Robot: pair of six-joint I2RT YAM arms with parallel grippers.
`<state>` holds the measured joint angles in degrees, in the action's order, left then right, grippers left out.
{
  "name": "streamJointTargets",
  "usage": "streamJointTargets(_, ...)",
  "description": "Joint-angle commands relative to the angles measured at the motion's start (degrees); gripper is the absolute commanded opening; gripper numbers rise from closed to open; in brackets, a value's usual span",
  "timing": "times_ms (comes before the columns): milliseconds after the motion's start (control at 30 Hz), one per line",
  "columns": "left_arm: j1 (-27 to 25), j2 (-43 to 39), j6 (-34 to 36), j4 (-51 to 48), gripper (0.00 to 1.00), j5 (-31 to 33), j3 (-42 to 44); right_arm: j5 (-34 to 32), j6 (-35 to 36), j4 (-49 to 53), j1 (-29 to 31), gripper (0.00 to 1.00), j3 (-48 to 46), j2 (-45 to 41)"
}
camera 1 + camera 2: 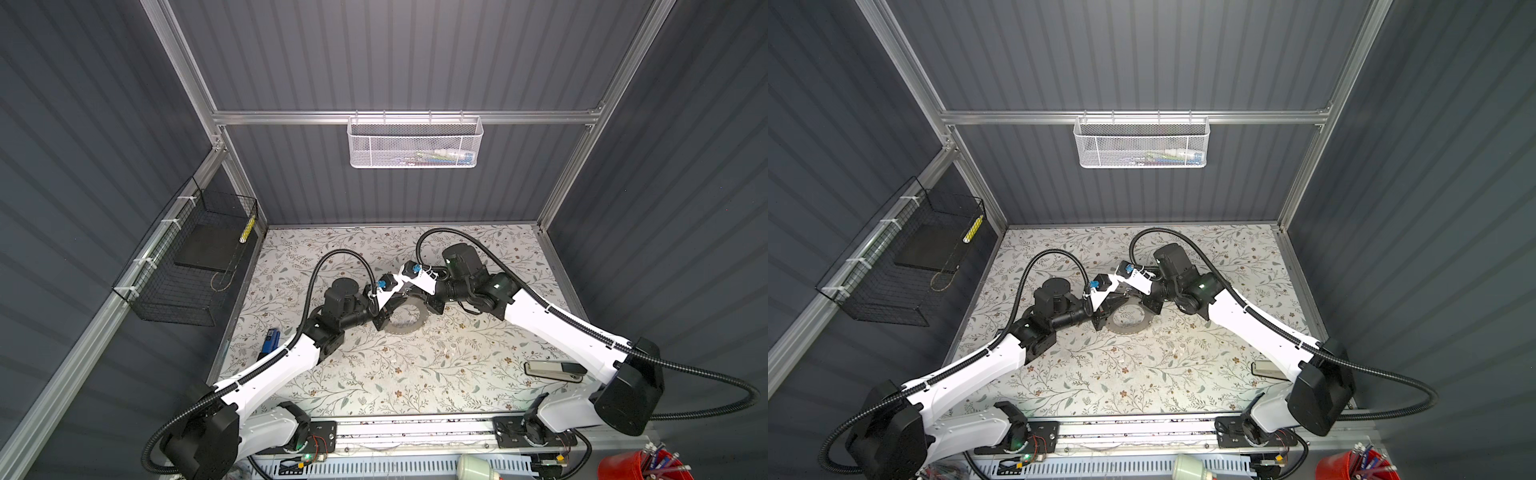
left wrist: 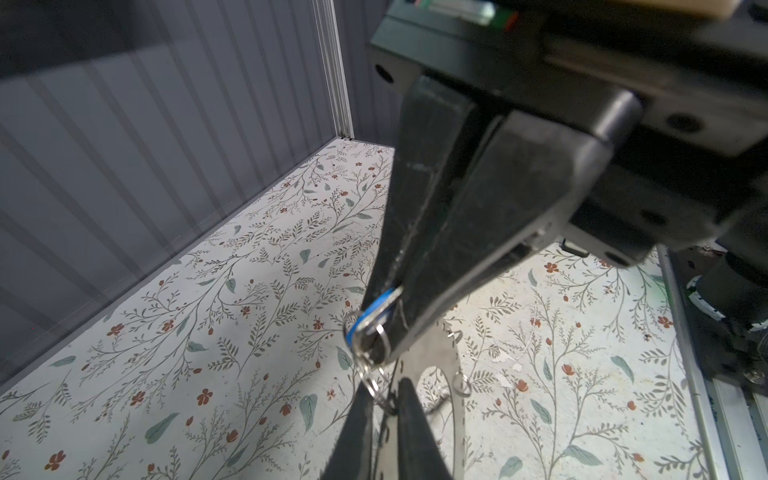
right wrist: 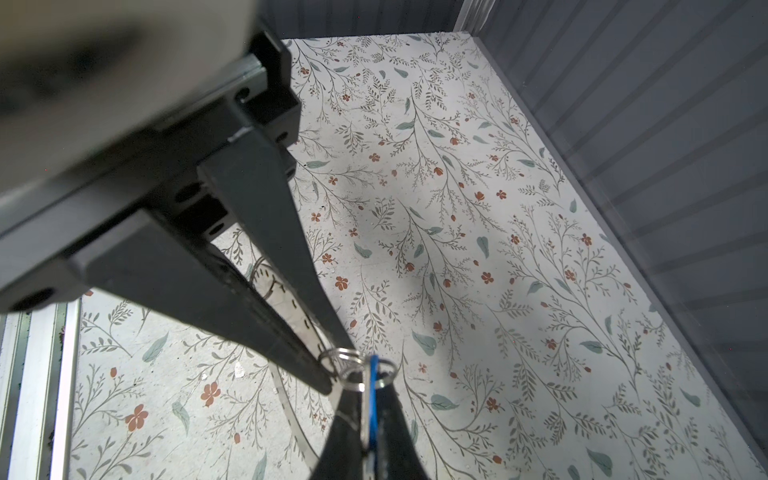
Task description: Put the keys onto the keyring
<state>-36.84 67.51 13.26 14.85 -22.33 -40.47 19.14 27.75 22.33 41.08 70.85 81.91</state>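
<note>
The keyring (image 1: pixel 409 326), a flat grey metal ring with slots along its band, hangs above the flowered table (image 1: pixel 415 374) in both top views, and both grippers meet over its far edge. My right gripper (image 3: pixel 371 386) is shut on a silvery key with a blue tag (image 3: pixel 372 399), seen edge-on. Small split rings (image 3: pixel 340 358) hang from that key. My left gripper (image 2: pixel 386 399) is closing its fingers on one of these split rings (image 2: pixel 376 384). The keyring's band (image 2: pixel 442 361) runs just under the left fingers (image 2: pixel 411 419). Whether the split ring passes through a slot is hidden.
A blue block (image 1: pixel 270 338) lies by the table's left edge under the left arm. A grey and black stapler-like item (image 1: pixel 552 370) sits front right. A black wire basket (image 1: pixel 187 270) hangs on the left wall, a white mesh basket (image 1: pixel 415 141) on the back wall.
</note>
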Motion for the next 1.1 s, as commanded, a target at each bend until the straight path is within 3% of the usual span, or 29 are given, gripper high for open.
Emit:
streamJointTargets(0, -0.1, -1.0, 0.0, 2.5, 0.08, 1.1, -0.5, 2.3, 0.3, 1.4, 1.3, 0.06, 1.0, -1.6)
streamJointTargets(167, -0.2, -1.9, 1.2, 2.0, 0.00, 0.2, -0.4, 1.2, 0.8, 2.6, 1.2, 0.06, 1.0, -2.2)
streamJointTargets(700, -0.2, -6.9, 10.4, -5.4, 0.00, -6.2, -0.3, -8.8, 9.3, 1.9, 1.0, 0.10, -6.9, -10.0)
streamJointTargets(1067, -0.2, -6.8, 13.6, -6.0, 0.00, -12.5, -0.9, -6.6, 14.4, -3.6, 1.1, 0.10, -11.3, -13.9)
